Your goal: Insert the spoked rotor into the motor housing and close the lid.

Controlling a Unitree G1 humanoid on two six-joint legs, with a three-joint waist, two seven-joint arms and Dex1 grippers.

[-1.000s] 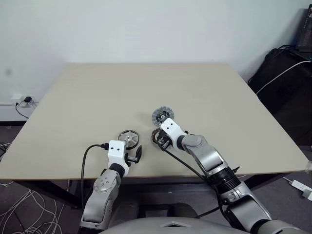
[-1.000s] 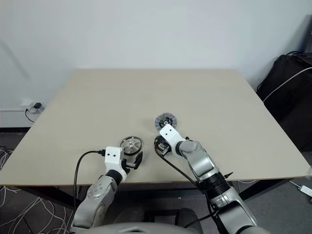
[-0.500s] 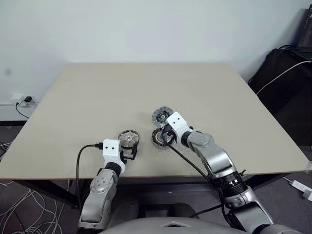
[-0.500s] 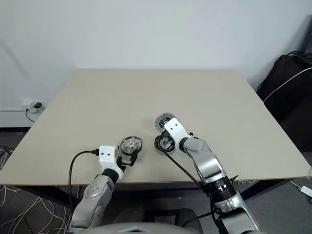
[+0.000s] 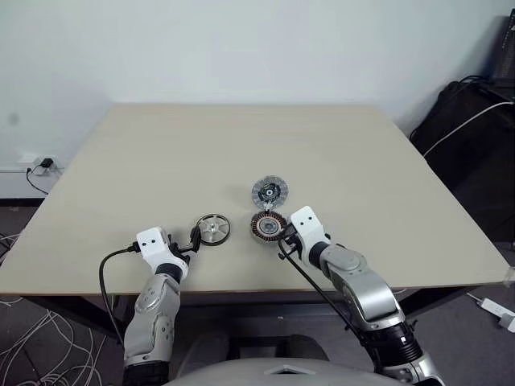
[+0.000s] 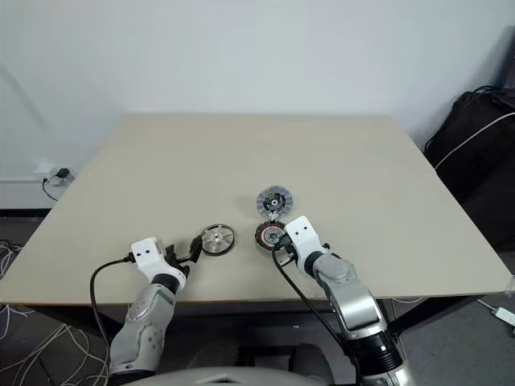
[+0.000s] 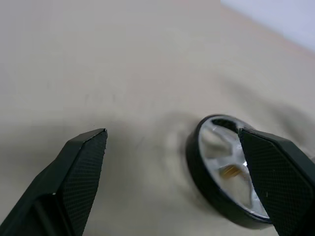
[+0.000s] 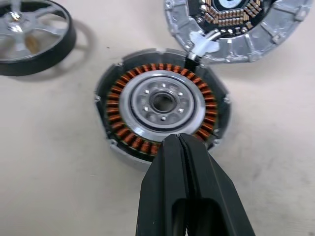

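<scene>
Left pincer gapes beside the spoked rotor; right pincer closed, seemingly touching the copper-wound motor housing.

My bench is a plain beige table, square-cornered, matte top with no markings I can make out. Behind its far edge, a bare pale wall spans the scene. Low on the far left, a white wall socket with a dark plug in it and a black lead trailing downward. On the floor near left, loose pale cables lie tangled. Far right, a black bag or case stands beside the table, with a white cable draped across it. Near right on the floor, a white power strip. The floor itself is dark grey.
</scene>
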